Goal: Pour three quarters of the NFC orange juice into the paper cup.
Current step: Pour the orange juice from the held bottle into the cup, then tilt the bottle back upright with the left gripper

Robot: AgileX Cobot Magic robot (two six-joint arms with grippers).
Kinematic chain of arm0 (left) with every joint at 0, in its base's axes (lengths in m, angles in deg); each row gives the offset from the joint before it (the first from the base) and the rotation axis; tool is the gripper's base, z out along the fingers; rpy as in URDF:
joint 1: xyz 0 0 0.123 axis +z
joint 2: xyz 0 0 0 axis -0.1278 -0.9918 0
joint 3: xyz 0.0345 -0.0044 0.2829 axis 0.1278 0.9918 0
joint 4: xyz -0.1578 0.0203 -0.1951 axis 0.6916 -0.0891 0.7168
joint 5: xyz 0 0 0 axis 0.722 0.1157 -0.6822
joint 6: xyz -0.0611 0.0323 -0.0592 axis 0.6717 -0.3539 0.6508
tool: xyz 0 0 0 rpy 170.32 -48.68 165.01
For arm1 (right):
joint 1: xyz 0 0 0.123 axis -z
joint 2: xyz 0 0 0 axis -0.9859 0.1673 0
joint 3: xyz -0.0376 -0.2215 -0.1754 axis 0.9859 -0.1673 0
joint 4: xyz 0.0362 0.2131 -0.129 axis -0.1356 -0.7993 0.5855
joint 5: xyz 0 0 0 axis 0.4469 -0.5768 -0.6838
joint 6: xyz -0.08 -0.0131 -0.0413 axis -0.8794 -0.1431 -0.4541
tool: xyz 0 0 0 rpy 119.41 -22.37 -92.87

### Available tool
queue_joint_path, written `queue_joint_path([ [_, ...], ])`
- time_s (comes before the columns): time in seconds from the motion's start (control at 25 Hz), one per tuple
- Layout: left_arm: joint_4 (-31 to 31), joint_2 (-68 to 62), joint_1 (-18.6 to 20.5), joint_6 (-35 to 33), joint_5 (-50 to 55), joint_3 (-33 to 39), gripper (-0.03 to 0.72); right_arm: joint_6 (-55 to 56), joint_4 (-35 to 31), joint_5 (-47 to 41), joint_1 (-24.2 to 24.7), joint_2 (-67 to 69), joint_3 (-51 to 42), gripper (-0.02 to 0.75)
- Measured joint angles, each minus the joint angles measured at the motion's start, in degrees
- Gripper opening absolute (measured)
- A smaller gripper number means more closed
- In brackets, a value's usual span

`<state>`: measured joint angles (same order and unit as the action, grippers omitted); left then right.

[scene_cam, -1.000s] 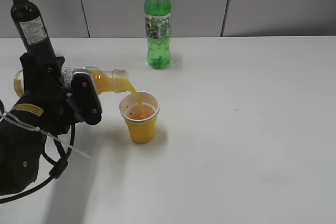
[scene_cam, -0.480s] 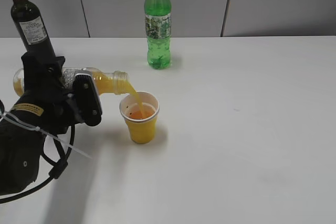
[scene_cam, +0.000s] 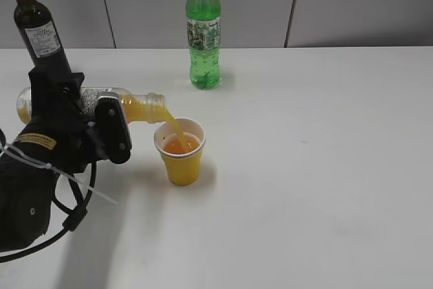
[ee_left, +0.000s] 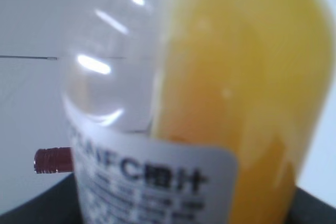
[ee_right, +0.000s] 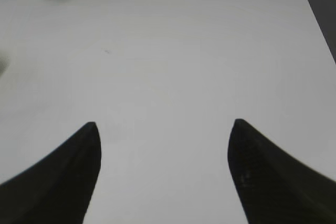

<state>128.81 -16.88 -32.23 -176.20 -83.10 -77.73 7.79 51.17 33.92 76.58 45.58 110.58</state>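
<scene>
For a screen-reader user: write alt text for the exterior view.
The left end effector holds a small clear plastic bottle sideways, pouring orange juice into a yellow paper cup on a white table; a green bottle stands behind.

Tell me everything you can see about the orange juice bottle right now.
The NFC orange juice bottle is small, clear plastic and capless, with a white label printed in black. The left gripper holds it on its side above the table, mouth tipped slightly down. Juice streams from its neck into the yellow paper cup. The left wrist view shows it partly emptied.
</scene>
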Motion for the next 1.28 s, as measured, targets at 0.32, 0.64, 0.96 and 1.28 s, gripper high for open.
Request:
queue_joint_path([
  [0.32, 0.0, 0.0, 0.0, -0.8, -0.1, 0.0, 0.468, 0.0, 0.0, 0.0, 0.0, 0.0, 0.0, 0.595],
  [0.64, -0.1, 0.0, 0.0, -0.8, -0.4, 0.0, 0.468, 0.0, 0.0, 0.0, 0.0, 0.0, 0.0, 0.595],
  [0.96, -1.2, 0.0, 0.0, 1.0, -0.4, 0.0, 0.468, 0.0, 0.0, 0.0, 0.0, 0.0, 0.0, 0.595],
  [1.28, -6.7, 0.0, 0.0, 24.8, 2.0, 0.0, 0.468, 0.0, 0.0, 0.0, 0.0, 0.0, 0.0, 0.594],
])
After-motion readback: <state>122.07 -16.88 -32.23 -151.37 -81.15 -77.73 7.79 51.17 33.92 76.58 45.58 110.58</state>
